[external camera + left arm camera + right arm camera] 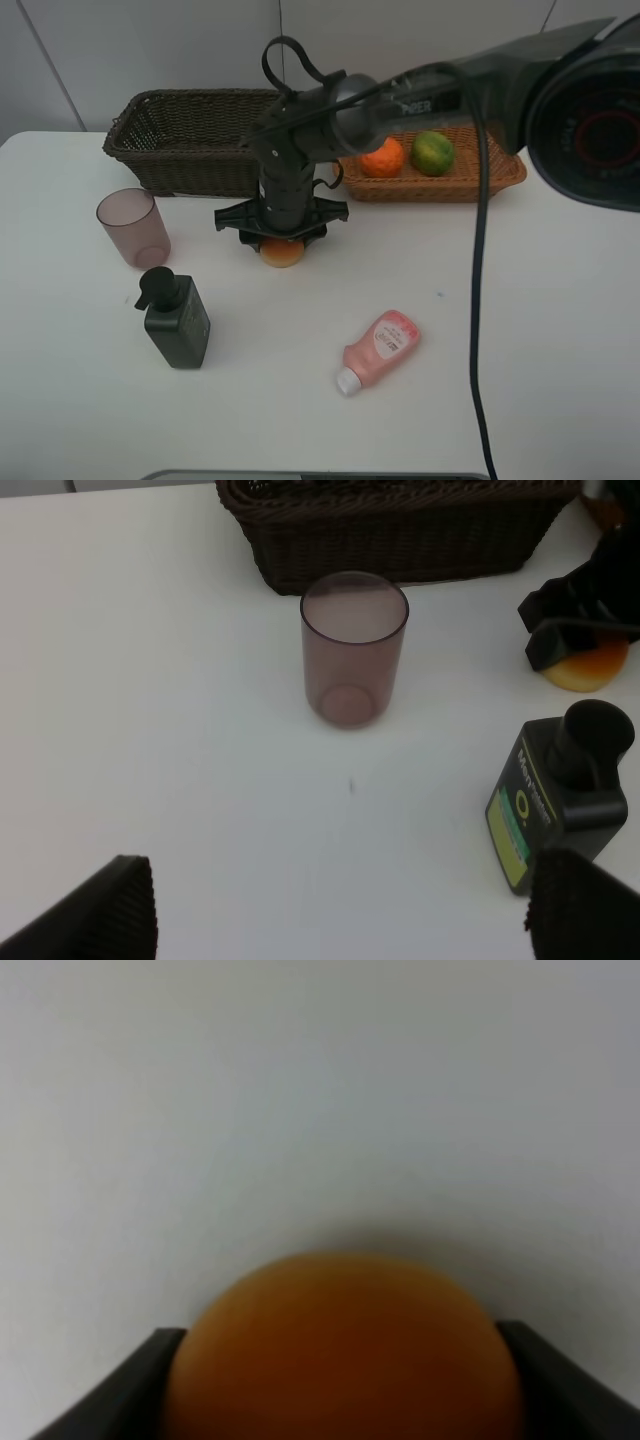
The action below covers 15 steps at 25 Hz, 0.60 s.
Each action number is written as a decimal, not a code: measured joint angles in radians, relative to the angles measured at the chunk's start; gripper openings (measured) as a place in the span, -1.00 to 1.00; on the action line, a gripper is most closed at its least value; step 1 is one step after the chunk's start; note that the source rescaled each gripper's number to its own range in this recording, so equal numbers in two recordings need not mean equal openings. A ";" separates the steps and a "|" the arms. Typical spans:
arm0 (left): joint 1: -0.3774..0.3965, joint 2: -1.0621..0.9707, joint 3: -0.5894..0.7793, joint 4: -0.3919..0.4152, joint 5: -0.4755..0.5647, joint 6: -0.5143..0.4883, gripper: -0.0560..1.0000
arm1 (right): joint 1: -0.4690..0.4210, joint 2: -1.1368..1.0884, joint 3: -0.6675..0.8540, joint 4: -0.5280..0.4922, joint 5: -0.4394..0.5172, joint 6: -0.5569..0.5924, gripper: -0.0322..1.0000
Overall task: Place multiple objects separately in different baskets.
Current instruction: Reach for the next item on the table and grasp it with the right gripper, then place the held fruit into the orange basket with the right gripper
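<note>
One risk: right pincer [283, 238] pinching peach [340, 1350] beside dark wicker basket [180, 150]; round skin may slip on lift. Left pincer [342, 908] spread.

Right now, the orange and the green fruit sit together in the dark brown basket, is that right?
Not quite. The orange and the green fruit do sit together, but in the light tan basket, not the dark brown basket. The exterior high view shows it.
</note>
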 joint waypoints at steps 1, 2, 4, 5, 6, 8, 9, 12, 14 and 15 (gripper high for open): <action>0.000 0.000 0.000 0.000 0.000 0.000 0.91 | 0.000 0.000 0.000 0.000 0.000 0.000 -0.55; 0.000 0.000 0.000 0.000 0.000 0.000 0.91 | 0.000 0.000 0.000 0.000 0.000 0.000 -0.55; 0.000 0.000 0.000 0.000 0.000 0.000 0.91 | 0.000 0.000 0.000 0.000 0.000 0.000 -0.55; 0.000 0.000 0.000 0.000 0.000 0.000 0.91 | 0.000 0.000 0.000 0.000 0.001 0.000 -0.55; 0.000 0.000 0.000 0.000 0.000 0.000 0.91 | 0.000 0.000 0.000 0.000 0.001 -0.001 -0.55; 0.000 0.000 0.000 0.000 0.000 0.000 0.91 | 0.000 0.000 0.000 0.000 0.001 -0.001 -0.55; 0.000 0.000 0.000 0.000 0.000 0.000 0.91 | 0.000 0.000 0.000 0.000 0.001 -0.001 -0.55; 0.000 0.000 0.000 0.000 0.000 0.000 0.91 | 0.000 0.000 0.000 0.000 0.001 -0.001 -0.55; 0.000 0.000 0.000 0.000 0.000 0.000 0.91 | 0.000 0.000 0.000 0.000 0.001 -0.001 -0.55; 0.000 0.000 0.000 0.000 0.000 0.000 0.91 | 0.000 0.000 0.000 0.000 0.001 -0.001 -0.55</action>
